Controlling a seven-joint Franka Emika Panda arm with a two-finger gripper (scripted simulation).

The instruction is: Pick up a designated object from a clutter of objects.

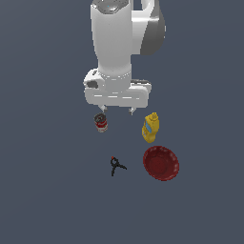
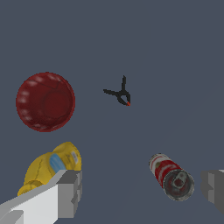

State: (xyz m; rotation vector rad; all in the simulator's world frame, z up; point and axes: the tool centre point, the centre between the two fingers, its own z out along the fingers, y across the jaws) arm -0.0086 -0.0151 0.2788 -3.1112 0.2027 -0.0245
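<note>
The designated object is a small red-and-white can [image 1: 100,122] [image 2: 171,176] with a grey metal top, standing upright on the dark floor. My gripper [image 1: 117,110] [image 2: 142,190] hangs above the clutter, open and empty, its fingers [image 2: 70,192] spread wide. In the exterior view the can stands just below the finger on that view's left. In the wrist view the can sits between the two fingers, close to one of them. The yellow bottle [image 1: 150,127] [image 2: 50,167], dark red bowl [image 1: 161,163] [image 2: 45,102] and black clamp [image 1: 116,165] [image 2: 120,93] lie around it.
The yellow bottle lies near the finger on the exterior view's right. The bowl and the clamp sit farther from the arm's base. The big white arm body [image 1: 116,52] fills the upper middle of the exterior view.
</note>
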